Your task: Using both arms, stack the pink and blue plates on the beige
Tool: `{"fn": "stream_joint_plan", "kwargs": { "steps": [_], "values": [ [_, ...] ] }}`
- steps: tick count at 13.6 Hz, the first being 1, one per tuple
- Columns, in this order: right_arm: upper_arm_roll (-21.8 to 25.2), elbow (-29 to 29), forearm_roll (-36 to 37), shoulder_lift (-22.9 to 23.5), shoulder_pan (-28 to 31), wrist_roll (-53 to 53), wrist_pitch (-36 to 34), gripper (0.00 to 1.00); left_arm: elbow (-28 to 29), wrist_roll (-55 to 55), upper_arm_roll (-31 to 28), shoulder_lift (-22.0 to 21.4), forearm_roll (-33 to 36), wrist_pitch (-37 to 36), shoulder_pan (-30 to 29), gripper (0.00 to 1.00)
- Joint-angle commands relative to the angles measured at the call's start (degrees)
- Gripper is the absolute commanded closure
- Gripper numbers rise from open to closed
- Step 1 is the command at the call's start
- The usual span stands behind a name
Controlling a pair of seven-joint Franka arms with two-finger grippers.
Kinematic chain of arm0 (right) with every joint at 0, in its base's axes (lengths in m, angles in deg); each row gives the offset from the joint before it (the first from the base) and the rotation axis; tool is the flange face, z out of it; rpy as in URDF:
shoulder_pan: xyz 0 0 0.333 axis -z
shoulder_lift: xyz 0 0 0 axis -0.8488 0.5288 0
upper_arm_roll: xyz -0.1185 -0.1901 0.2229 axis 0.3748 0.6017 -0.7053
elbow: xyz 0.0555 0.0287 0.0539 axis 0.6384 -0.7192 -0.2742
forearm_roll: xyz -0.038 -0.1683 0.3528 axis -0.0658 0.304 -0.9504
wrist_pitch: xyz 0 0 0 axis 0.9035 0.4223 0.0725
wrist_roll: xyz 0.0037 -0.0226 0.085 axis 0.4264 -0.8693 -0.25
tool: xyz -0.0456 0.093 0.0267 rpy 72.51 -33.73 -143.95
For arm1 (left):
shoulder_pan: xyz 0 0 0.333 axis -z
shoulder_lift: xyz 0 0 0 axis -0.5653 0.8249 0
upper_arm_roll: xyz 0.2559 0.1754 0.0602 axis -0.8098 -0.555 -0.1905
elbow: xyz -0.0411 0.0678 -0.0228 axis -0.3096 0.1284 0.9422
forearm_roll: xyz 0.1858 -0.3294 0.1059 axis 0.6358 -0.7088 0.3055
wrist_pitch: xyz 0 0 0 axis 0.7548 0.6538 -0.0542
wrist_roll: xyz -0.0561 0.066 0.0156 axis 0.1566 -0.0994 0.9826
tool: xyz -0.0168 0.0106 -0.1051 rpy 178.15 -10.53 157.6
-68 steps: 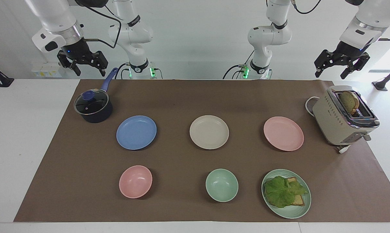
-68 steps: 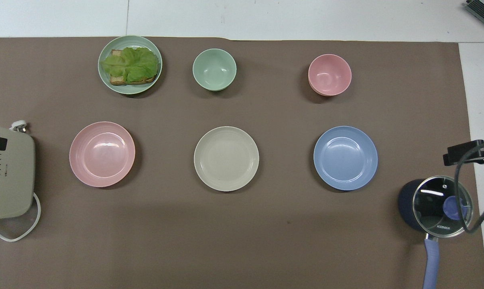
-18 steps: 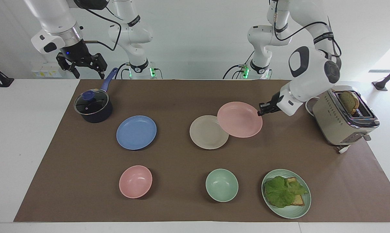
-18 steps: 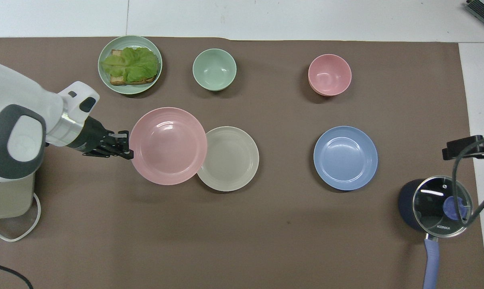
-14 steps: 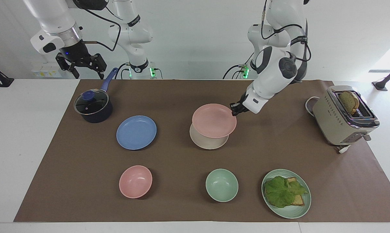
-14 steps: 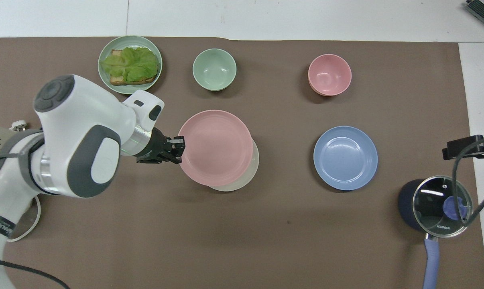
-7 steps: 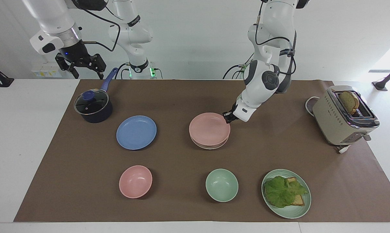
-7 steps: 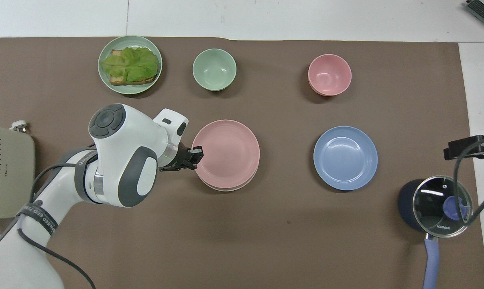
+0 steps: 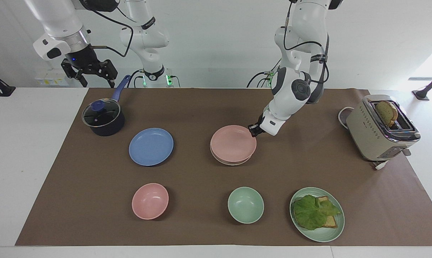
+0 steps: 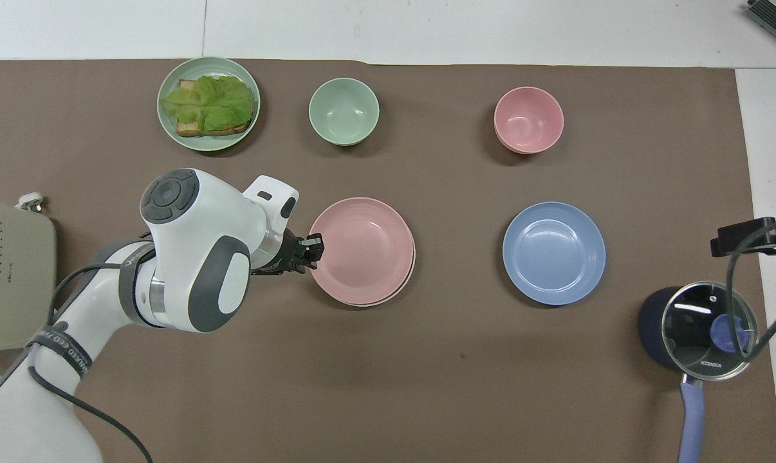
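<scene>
Both arms (image 9: 291, 64) are glossy white, built of rounded jointed segments, with dark grey round caps on the joints. Black cables loop along the outside of the links. A black band with white lettering rings 1 link of the left arm. A silver metal collar sits above the black right gripper (image 9: 89, 70). Green lights glow at both bases.

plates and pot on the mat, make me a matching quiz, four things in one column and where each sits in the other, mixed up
Things:
1. pink plate
2. blue plate
3. pot
4. toaster

Places:
A. at the left arm's end of the table, bread in its slot
B. alone on the mat, beside the pot
C. on top of the beige plate
D. at the right arm's end, lid on

Pairs: 1-C, 2-B, 3-D, 4-A
</scene>
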Motion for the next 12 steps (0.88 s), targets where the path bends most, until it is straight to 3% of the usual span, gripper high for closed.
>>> {"fn": "stream_joint_plan", "kwargs": {
  "steps": [1, 4, 5, 8, 12],
  "values": [
    [-0.4, -2.4, -0.1, -1.6, 1.0, 0.2, 1.7, 0.00, 0.7, -1.1, 0.0, -0.4, -0.6, 0.9, 0.0, 0.00],
    [-0.4, -3.2, -0.1, -2.1, 1.1, 0.3, 2.4, 0.00, -0.8, -0.9, -0.8, -1.5, 0.3, -1.3, -0.3, 0.00],
    [-0.4, -3.2, -0.1, -2.1, 1.1, 0.3, 2.4, 0.00, -2.9, -0.5, -1.9, -1.7, 0.6, -4.5, -1.0, 0.00],
    [-0.4, -3.2, -0.1, -2.1, 1.1, 0.3, 2.4, 0.00, -13.5, -2.0, -2.2, -2.0, 11.8, -17.3, -6.2, 0.00],
    [-0.4, -3.2, -0.1, -2.1, 1.1, 0.2, 2.5, 0.00, -22.8, -18.4, -2.6, -4.5, 14.9, -31.8, -17.5, 0.00]
  ]
}}
